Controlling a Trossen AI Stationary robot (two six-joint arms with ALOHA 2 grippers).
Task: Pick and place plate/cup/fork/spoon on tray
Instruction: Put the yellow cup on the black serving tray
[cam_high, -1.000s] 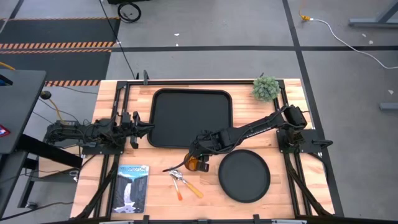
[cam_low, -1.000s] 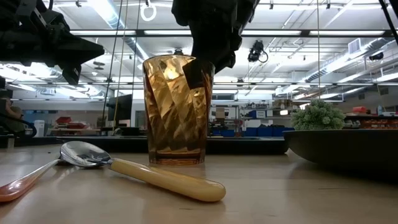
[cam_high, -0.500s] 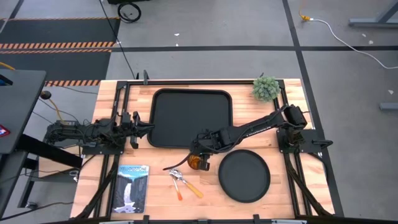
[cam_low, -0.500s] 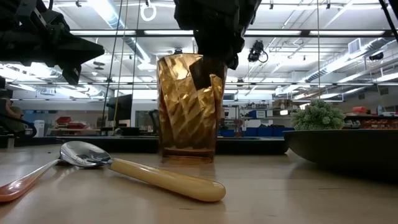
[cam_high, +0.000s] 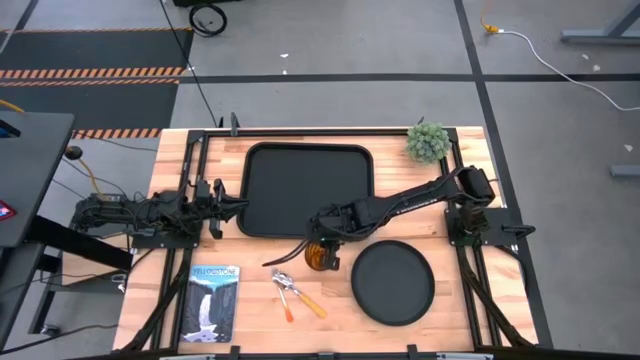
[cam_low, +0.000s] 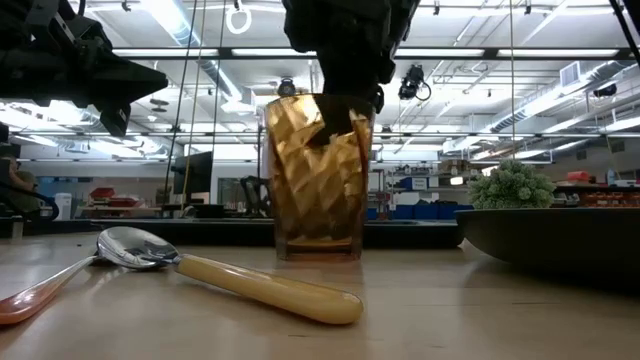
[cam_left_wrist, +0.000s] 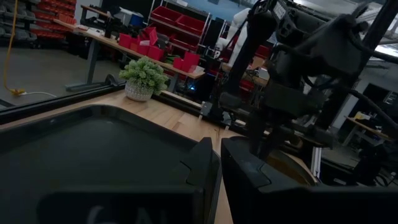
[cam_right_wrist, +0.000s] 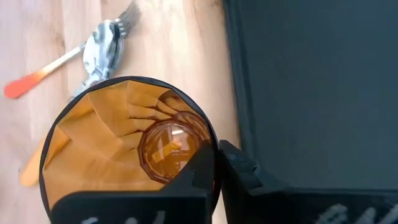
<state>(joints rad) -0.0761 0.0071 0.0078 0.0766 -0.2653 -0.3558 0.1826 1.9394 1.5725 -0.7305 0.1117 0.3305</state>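
Note:
The amber ribbed cup (cam_high: 320, 258) stands upright on the wood between the black tray (cam_high: 307, 190) and the round black plate (cam_high: 392, 283). It shows large in the low view (cam_low: 320, 180). My right gripper (cam_high: 322, 244) is above it, shut on its rim. The fork (cam_high: 287, 305) with the red-orange handle and the spoon (cam_high: 310, 302) with the yellow-orange handle lie crossed on the wood to the left of the plate. My left gripper (cam_high: 238, 207) is slightly open and empty at the tray's left edge. My right gripper pinches the cup's rim (cam_right_wrist: 210, 144) on the side nearest the tray, one finger inside the cup (cam_low: 318, 135) and one outside. The fingers come from above, pointing down. The cup is upright; whether its base (cam_low: 320, 252) touches the wood I cannot tell.
A small potted plant (cam_high: 428, 142) stands at the table's far right corner. A booklet with a waterfall picture (cam_high: 214, 300) lies at the near left. The spoon's bowl (cam_right_wrist: 102, 46) and the fork's tines lie close beside the cup.
My right gripper has carried the cup a little toward the table's right and far edges, nearer the tray. The cup tipped for a moment on the way and is upright again. The fork and spoon have stayed where they were.

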